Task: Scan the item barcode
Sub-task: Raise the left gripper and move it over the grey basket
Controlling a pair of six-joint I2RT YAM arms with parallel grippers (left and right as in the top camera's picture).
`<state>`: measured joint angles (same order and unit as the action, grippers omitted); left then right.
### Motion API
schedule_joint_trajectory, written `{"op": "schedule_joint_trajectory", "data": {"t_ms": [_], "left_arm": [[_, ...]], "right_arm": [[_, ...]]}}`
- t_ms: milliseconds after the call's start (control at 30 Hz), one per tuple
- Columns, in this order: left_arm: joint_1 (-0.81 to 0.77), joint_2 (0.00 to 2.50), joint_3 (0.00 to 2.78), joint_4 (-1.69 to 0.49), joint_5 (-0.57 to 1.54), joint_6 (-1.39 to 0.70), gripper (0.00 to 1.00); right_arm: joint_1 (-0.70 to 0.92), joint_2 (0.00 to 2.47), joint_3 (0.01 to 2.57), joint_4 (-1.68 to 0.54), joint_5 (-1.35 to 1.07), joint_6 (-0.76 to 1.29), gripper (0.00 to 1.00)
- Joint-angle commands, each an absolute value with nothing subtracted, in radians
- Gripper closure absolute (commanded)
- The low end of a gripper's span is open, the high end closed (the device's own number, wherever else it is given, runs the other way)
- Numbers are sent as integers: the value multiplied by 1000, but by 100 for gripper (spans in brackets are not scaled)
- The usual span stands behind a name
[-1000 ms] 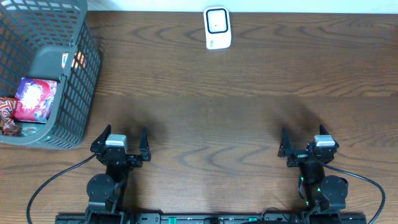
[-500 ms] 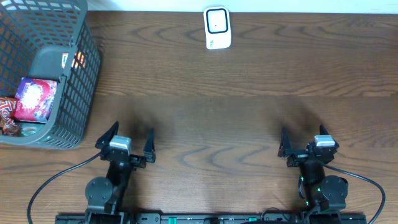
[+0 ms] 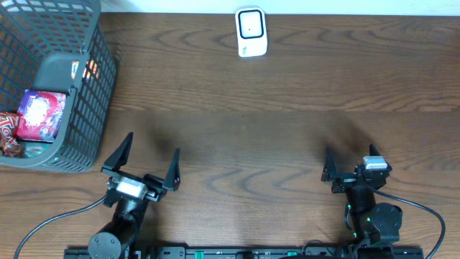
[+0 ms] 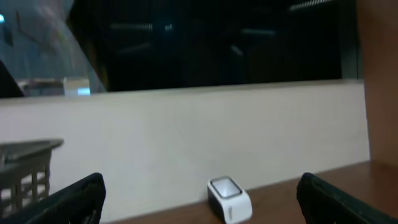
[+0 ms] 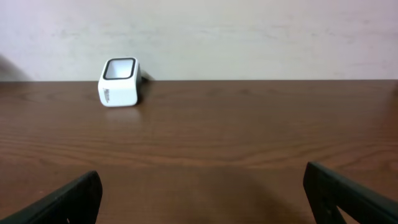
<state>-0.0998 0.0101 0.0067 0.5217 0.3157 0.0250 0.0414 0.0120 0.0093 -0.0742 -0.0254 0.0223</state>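
Setting: mock shop checkout on a test bench. Evidence: wood-grain table [image 3: 287,93] with a white barcode scanner [image 3: 251,32] at the middle of its far edge. Grey mesh shopping basket [image 3: 90,108] at the far left corner, snack packets [image 3: 41,115] inside. Plain pale wall [image 5: 249,37] behind, dark window [image 4: 217,43] above.

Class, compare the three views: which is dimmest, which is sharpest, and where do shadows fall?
Left wrist: dimmest, soft, upper half nearly black, scanner hazy. Right wrist: evenly lit, crisp wood grain. Overhead: bright, two faint soft shadow patches on the table.
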Motion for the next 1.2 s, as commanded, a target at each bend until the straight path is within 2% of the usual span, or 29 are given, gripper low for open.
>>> {"op": "schedule_joint_trajectory", "data": {"t_ms": [0,333,533,600,767,967,1167], "left_arm": [[-96,4,21,537,319,19,2],[-96,131,168,488,298,47,2],[-96,401,450,138,308,49,2],[-96,497,530,79,379,48,2],[-96,655,586,200,578,48,2],[-96,724,586,337,569,41,2],[-94,748,611,338,430,-20,2]], "right_arm": [[41,7,6,-75,-17,37,1],[41,7,6,-75,-17,36,1],[41,7,6,-75,-17,37,1],[41,7,6,-76,-17,37,1],[41,7,6,-76,-17,37,1],[41,7,6,-76,-17,37,1],[41,7,6,-76,-17,36,1]]}}
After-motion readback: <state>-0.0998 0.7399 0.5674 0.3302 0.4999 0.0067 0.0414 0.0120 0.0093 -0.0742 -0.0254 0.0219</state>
